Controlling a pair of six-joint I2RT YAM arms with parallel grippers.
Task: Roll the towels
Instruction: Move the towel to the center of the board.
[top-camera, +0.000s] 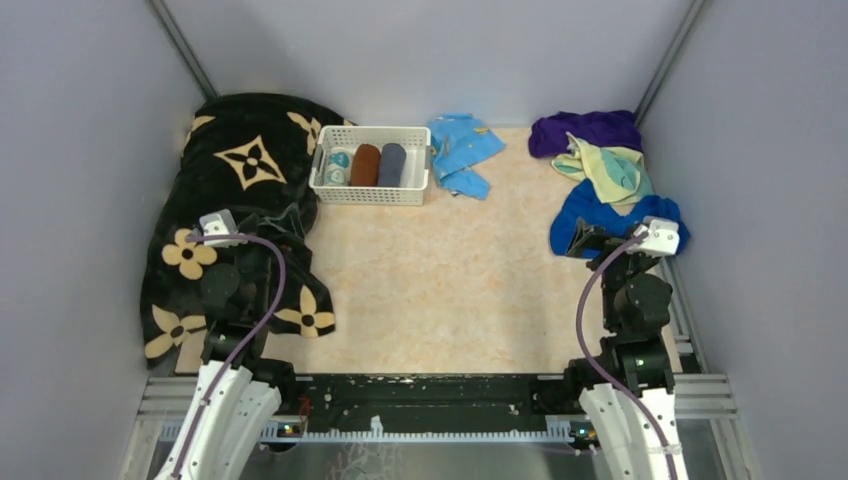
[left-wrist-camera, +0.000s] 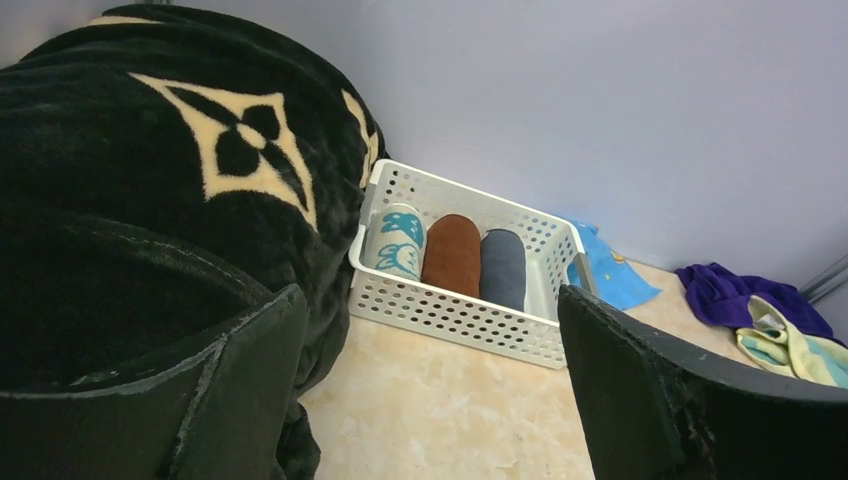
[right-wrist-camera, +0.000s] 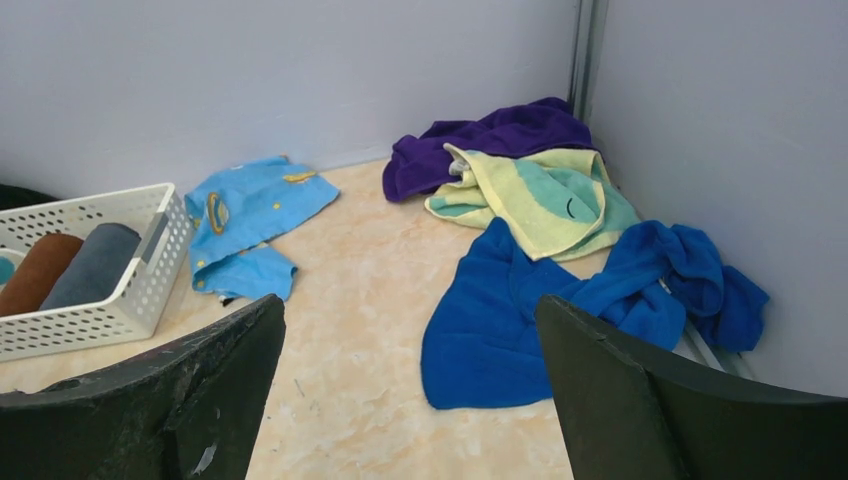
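Three unrolled towels lie crumpled at the back right corner. The dark purple towel (top-camera: 585, 130) (right-wrist-camera: 490, 140) is farthest back. The pale yellow towel with teal markings (top-camera: 610, 170) (right-wrist-camera: 540, 195) lies partly on it. The royal blue towel (top-camera: 600, 212) (right-wrist-camera: 500, 330) is nearest. My right gripper (top-camera: 592, 240) (right-wrist-camera: 410, 390) is open and empty, high above the table beside the blue towel's near edge. My left gripper (top-camera: 285, 228) (left-wrist-camera: 430, 400) is open and empty at the edge of the black blanket, pointing at the basket. The purple (left-wrist-camera: 730, 295) and yellow (left-wrist-camera: 790, 345) towels also show in the left wrist view.
A white perforated basket (top-camera: 370, 195) (left-wrist-camera: 460, 315) (right-wrist-camera: 100, 315) at the back centre holds three rolled cloths: white-teal, brown, grey. A light blue cloth with orange marks (top-camera: 462, 150) (right-wrist-camera: 250, 225) lies right of it. A black blanket with tan flowers (top-camera: 240, 200) (left-wrist-camera: 150, 150) covers the left side. Grey walls enclose the table.
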